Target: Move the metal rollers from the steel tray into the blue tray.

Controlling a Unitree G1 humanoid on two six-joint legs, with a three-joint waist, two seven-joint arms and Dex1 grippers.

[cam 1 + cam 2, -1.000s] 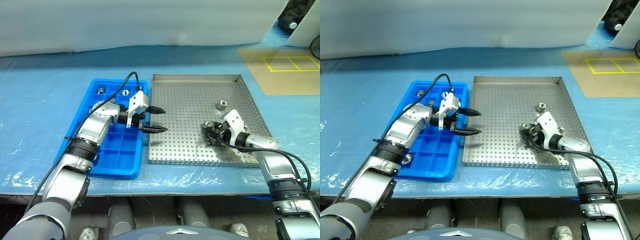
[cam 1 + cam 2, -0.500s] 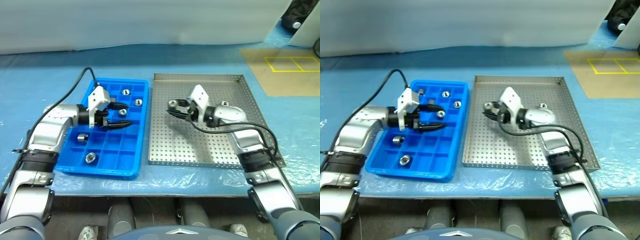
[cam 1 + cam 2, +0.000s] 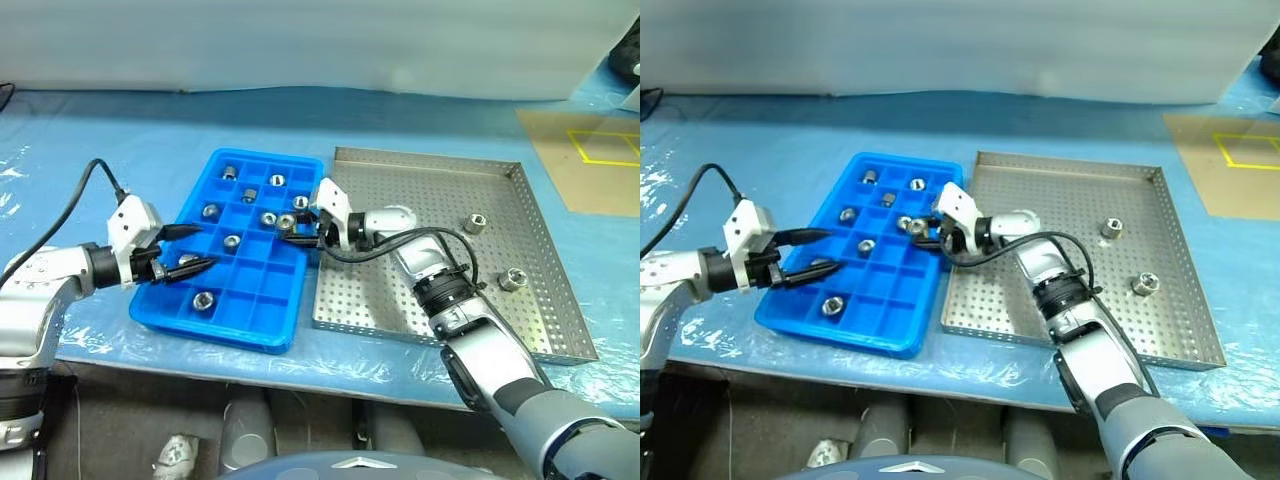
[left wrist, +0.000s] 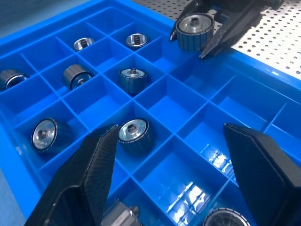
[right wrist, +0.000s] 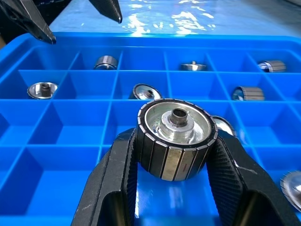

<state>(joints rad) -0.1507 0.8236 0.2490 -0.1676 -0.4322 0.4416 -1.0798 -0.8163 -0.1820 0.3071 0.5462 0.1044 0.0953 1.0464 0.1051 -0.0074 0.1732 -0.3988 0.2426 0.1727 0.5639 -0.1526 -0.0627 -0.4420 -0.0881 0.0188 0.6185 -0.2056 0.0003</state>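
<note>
Bright, even overhead light leaves soft, short shadows, with white glare on the crinkled sheet over the worktop and wet-looking highlights in the blue tray, while nearest fingers blur slightly.

A workshop or lab bench. A blue sheet covers the table, holding a perforated steel tray and a gridded parts tray.
</note>
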